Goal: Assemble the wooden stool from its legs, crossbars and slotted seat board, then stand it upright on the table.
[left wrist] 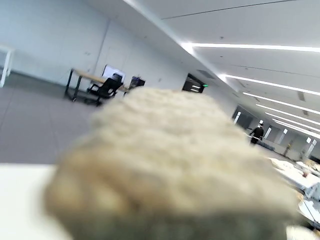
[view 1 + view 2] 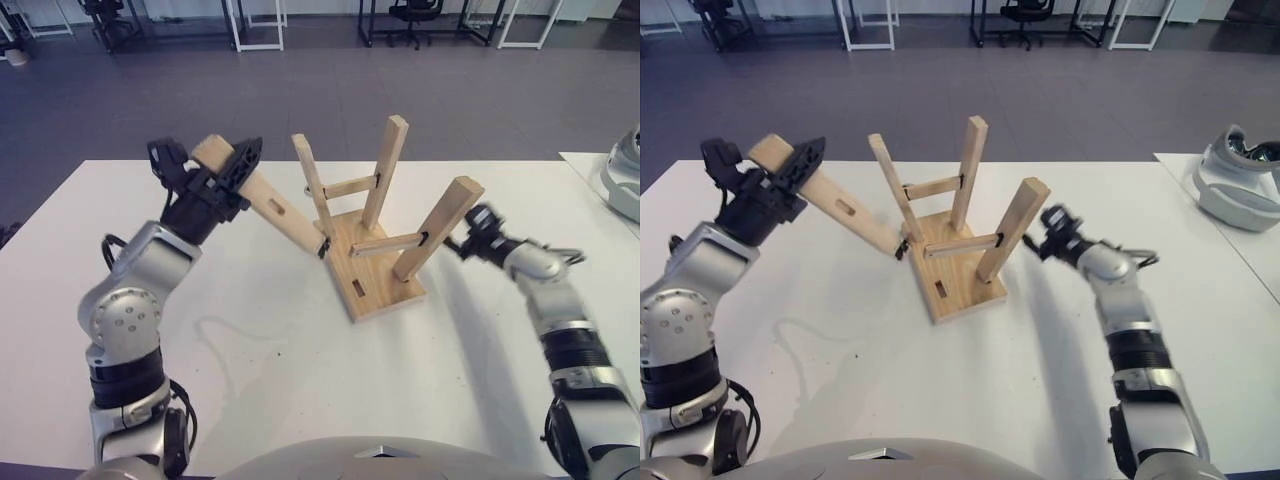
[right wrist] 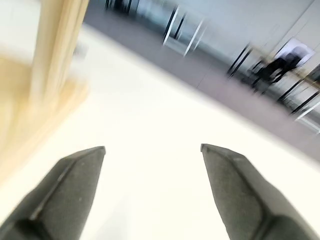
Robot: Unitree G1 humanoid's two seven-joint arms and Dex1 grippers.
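Seat board (image 2: 385, 288) lies flat mid-desk: pale raw wood, rectangular, slotted. Three square-section legs (image 2: 397, 170) stick up from it, tilted, the far two tied by a thin crossbar (image 2: 350, 187). Desk (image 2: 300, 380) is matte white. Grey floor (image 2: 480, 100) and an office chair (image 2: 412, 12) behind. Left gripper (image 2: 235, 165) is raised over the desk's far-left part, pinching a fourth leg (image 2: 278, 212) near its top. That leg slants down to the board's left corner. Right gripper (image 3: 152, 147) is spread, just beside the right-hand leg.
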